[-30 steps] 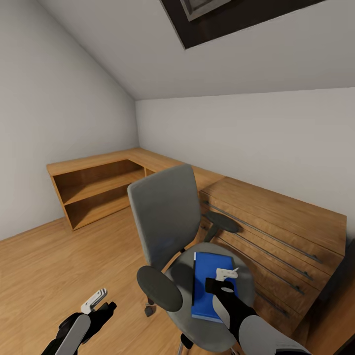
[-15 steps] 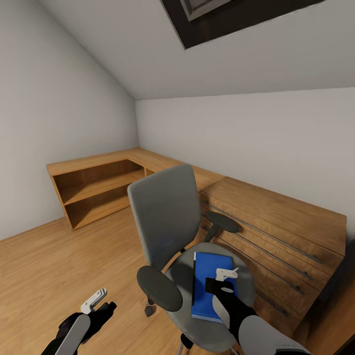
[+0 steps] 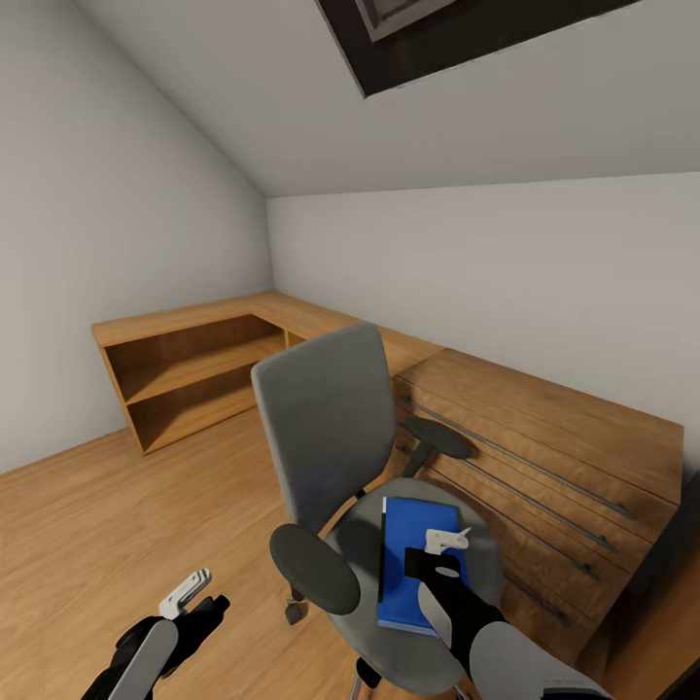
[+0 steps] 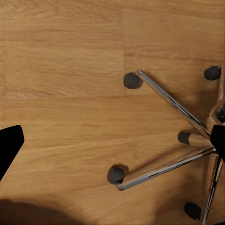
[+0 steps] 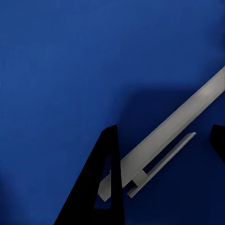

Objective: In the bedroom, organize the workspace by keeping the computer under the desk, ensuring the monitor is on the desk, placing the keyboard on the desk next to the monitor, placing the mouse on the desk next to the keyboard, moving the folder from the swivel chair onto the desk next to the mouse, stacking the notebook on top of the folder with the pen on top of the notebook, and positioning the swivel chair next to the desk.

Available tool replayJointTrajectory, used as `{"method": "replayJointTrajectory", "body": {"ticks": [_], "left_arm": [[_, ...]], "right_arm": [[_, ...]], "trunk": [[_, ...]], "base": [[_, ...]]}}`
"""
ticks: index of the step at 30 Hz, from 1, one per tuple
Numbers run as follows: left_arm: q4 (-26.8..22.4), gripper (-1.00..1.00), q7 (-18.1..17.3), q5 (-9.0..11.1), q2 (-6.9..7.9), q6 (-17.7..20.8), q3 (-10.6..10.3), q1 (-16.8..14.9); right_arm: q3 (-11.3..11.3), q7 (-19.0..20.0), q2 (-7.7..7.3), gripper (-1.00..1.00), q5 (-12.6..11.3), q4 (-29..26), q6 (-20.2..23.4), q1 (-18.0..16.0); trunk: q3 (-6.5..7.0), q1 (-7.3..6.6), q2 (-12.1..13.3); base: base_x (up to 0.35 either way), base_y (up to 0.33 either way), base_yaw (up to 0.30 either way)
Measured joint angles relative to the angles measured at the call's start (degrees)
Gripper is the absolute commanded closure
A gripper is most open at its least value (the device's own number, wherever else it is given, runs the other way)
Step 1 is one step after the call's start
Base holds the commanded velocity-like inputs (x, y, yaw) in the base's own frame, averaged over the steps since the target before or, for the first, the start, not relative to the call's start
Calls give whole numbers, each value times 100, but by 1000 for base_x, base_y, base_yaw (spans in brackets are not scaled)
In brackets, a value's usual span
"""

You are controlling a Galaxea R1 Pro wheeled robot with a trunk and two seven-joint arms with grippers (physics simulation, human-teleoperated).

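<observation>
The grey swivel chair (image 3: 326,428) stands in the middle of the head view with its back toward the wall. A bright blue folder (image 3: 408,525) lies flat on its seat. My right gripper (image 3: 433,564) hovers just above the folder, open. In the right wrist view the white pen (image 5: 173,126) lies slantwise on the folder (image 5: 70,70), between the right gripper's (image 5: 161,150) two black fingers and close to one of them. My left gripper (image 3: 209,608) hangs low beside the chair, open. In its wrist view the left gripper (image 4: 112,143) looks down on the chair's chrome base (image 4: 168,108) and casters.
A low light-wood shelf unit (image 3: 185,369) runs along the back left wall and round the corner. A wooden drawer cabinet (image 3: 554,457) stands right behind the chair. Wooden floor (image 3: 117,506) spreads to the left. The ceiling slopes low over the shelves.
</observation>
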Motion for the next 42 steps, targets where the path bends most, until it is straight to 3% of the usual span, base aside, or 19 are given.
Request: {"method": "replayJointTrajectory", "body": {"ticks": [8,14,39,42], "left_arm": [[1,-100,3,6,-5,-3,-8,0],[4,-100,2,-3,3,-3,-8,0],[9,-100,-3,5,-5,-5,-9,0],[9,-100,-3,-1,-5,-5,-9,0]], "right_arm": [[21,-15,0,100,-1,2,0,1],[24,-246,0,100,14,3,0,1],[20,-271,0,100,-8,3,-6,1],[19,-272,0,100,-9,10,-6,1]], "trunk": [[0,0,0],[0,0,0],[0,0,0],[53,-65,119]], "base": [[0,0,0],[0,0,0],[0,0,0],[0,0,0]]}}
